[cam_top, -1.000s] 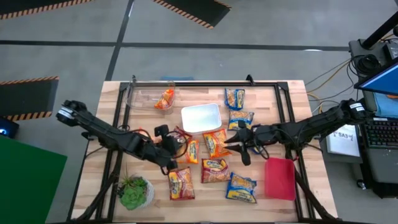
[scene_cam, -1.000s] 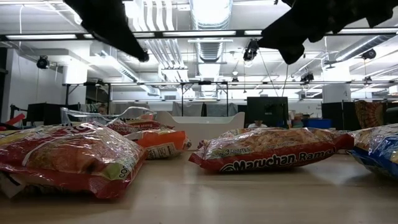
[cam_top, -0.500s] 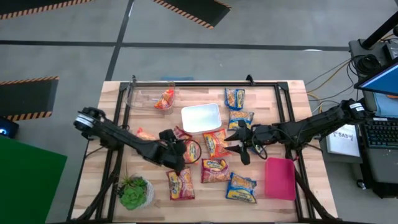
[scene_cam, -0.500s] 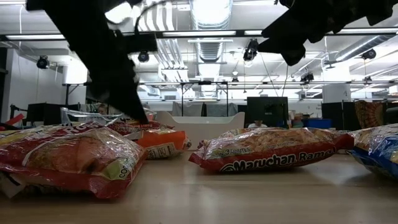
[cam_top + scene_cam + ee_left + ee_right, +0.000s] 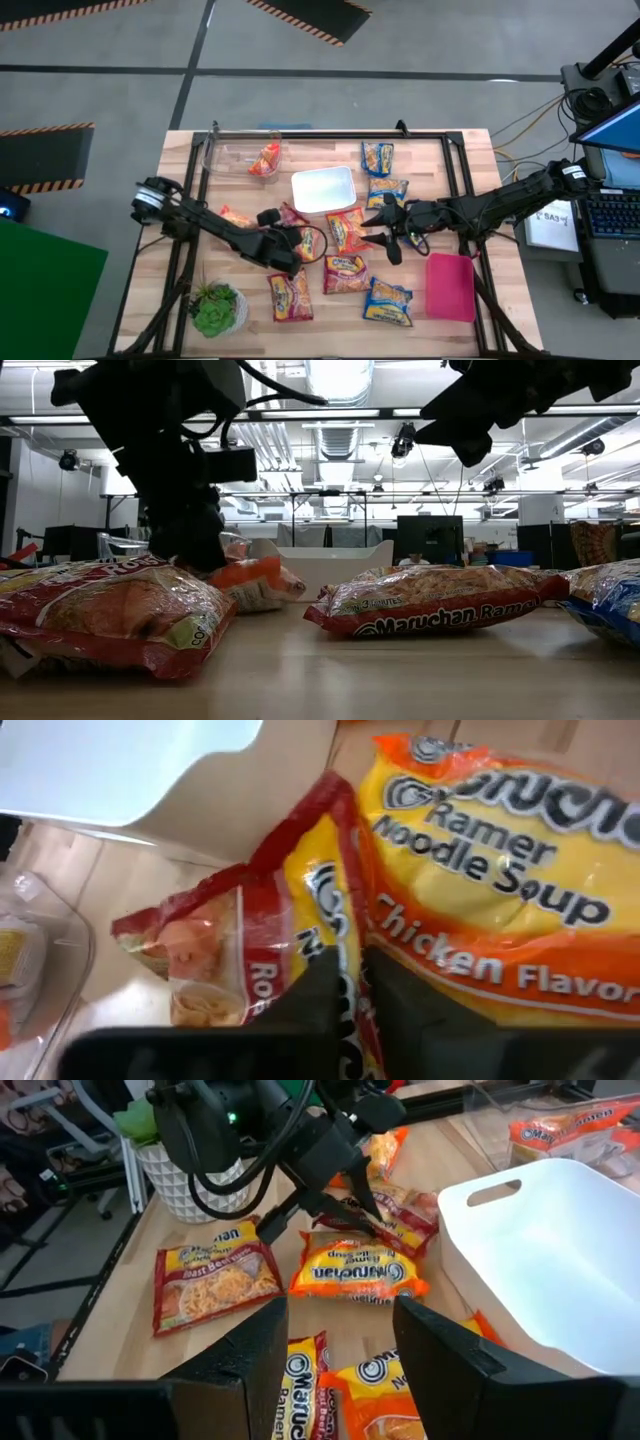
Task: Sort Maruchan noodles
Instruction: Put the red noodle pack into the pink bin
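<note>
Maruchan noodle packets lie spread over the wooden table (image 5: 450, 160). My left gripper (image 5: 293, 247) is low among them, shut at the seam between an orange chicken packet (image 5: 500, 920) and a red packet (image 5: 250, 930). That orange packet (image 5: 310, 243) shows tilted in the low view (image 5: 255, 580). My right gripper (image 5: 385, 235) hovers open above the table's middle right, touching nothing; the right wrist view shows its fingers wide apart (image 5: 345, 1330). One orange packet (image 5: 265, 158) lies in the clear bin (image 5: 222, 160). My left gripper pinches the orange chicken packet at its long edge (image 5: 372, 935), the one beside the red packet, coming from above and pointing down. In the low view the packet's gripped end (image 5: 235, 572) is raised while its other end rests on the table.
A white bin (image 5: 323, 188) stands at the middle far side, a pink bin (image 5: 450, 285) at the near right, and a green potted plant (image 5: 215, 308) at the near left. Blue packets (image 5: 386, 190) lie far right; red (image 5: 291, 295) and blue (image 5: 388, 300) ones lie along the near edge.
My left gripper moved toward the table's right and came down onto the packets, and the orange chicken packet's end under it has tipped up. My right arm kept still.
</note>
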You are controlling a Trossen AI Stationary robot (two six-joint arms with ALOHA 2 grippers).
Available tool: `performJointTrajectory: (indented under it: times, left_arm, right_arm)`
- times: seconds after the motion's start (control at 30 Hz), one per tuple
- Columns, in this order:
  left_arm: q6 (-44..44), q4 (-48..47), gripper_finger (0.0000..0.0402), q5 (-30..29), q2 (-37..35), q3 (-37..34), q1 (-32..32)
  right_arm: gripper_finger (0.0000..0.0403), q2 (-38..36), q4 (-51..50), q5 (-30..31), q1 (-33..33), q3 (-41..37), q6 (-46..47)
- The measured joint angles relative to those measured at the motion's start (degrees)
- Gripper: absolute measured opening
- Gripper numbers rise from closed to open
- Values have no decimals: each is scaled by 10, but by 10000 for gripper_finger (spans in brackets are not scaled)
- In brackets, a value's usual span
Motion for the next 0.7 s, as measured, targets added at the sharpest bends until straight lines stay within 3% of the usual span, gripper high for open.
performJointTrajectory:
  times: [0.33, 0.7]
  left_arm:
    - [14, 1, 3, -86, -92, -1, -49]
    - [75, 48, 1, -134, -180, -2, -123]
  right_arm:
    - [160, 13, 59, 1, 0, 0, -21]
    - [141, 127, 88, 1, 0, 65, -87]
